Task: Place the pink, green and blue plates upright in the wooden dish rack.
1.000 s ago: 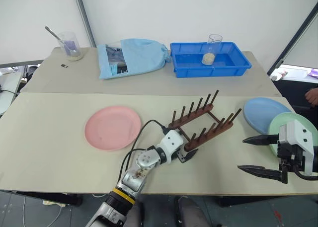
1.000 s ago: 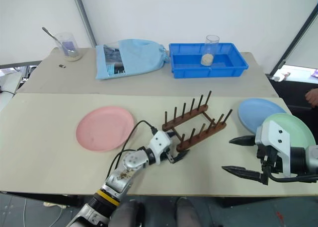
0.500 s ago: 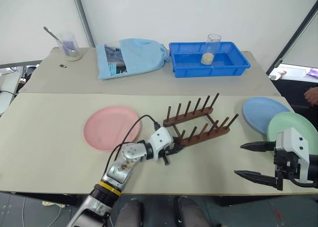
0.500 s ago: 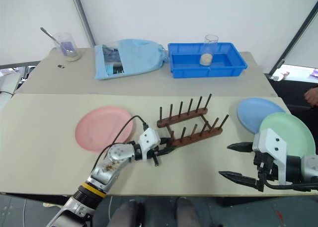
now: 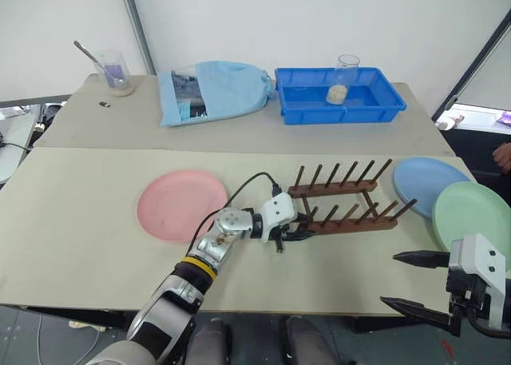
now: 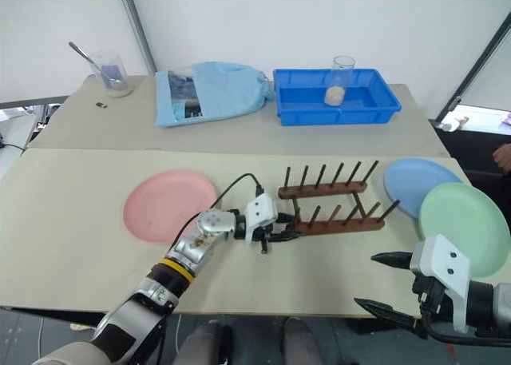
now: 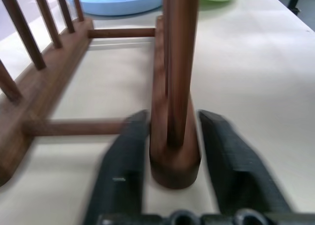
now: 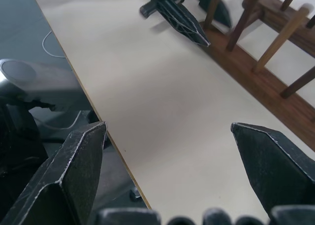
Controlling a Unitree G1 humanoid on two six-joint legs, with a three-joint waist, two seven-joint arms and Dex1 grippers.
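The small dark-brown wooden dish rack (image 5: 345,199) with two rails of thin upright pegs lies near the middle of the bench (image 5: 80,221), and the left gripper (image 5: 294,232) reaches in level from the left to its near rail's left end; in the left wrist view its two black fingers (image 7: 123,161) sit one on each side of that rail end, close against the wood, though I cannot tell whether they actually press it. The likely reason is to steady or square the rack so its slots face the plates before any loading. None of the three round matte plastic plates is in the rack yet: the salmon pink plate (image 5: 182,204) lies flat to the left of the rack, the light blue plate (image 5: 427,182) flat to its right, and the pale mint green plate (image 5: 473,214) overlaps the blue one's near right edge, by the bench's right side. The right gripper (image 5: 419,283) hangs over the bench's near right edge with fingers spread wide and empty, probably waiting close to the green plate. The bench is a pale beige board; a second one behind carries a bright-blue rectangular plastic tray (image 5: 383,109) holding a clear cup (image 5: 343,79), a light-blue cloth bag (image 5: 211,90), and a beaker with a spoon (image 5: 112,71), before a white wall
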